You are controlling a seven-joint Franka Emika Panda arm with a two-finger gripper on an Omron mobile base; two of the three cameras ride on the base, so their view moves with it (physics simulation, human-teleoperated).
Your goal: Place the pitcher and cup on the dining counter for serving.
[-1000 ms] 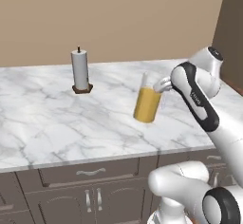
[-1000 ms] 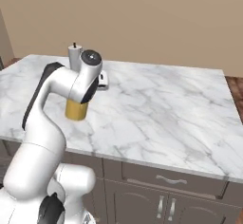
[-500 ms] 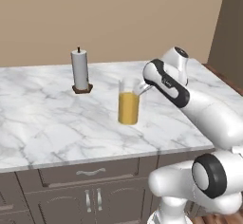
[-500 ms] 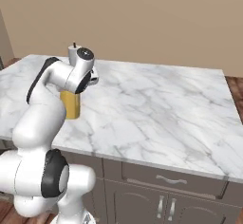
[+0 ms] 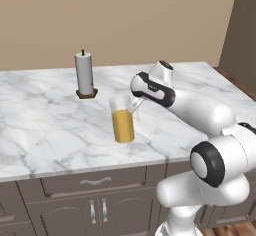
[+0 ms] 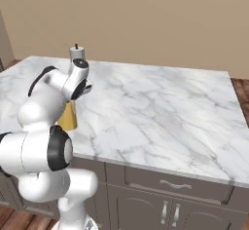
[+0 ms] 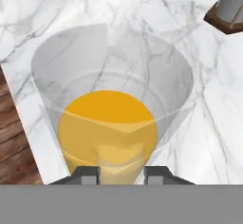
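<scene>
A tall clear glass pitcher (image 5: 122,122) with orange-yellow juice stands upright over the dining counter (image 5: 45,125), near its front edge. Whether its base touches the marble I cannot tell. My gripper (image 5: 135,103) is shut on the pitcher's handle at its right side. In the right base view the pitcher (image 6: 68,118) peeks out behind my arm, low over the dining counter (image 6: 155,107). The hand view looks down into the pitcher (image 7: 109,123), with my gripper (image 7: 122,173) clamped on its handle. The cup is out of view.
A white paper towel roll (image 5: 84,74) on a dark holder stands behind the pitcher toward the back left; it also shows as the roll (image 6: 77,52) and the roll (image 7: 232,4). Wooden floor (image 7: 14,142) lies past the counter's edge. Grey drawers (image 5: 95,182) sit below.
My arm has carried the pitcher leftward across the counter and down toward the front edge. The paper towel roll and the camera stayed put.
</scene>
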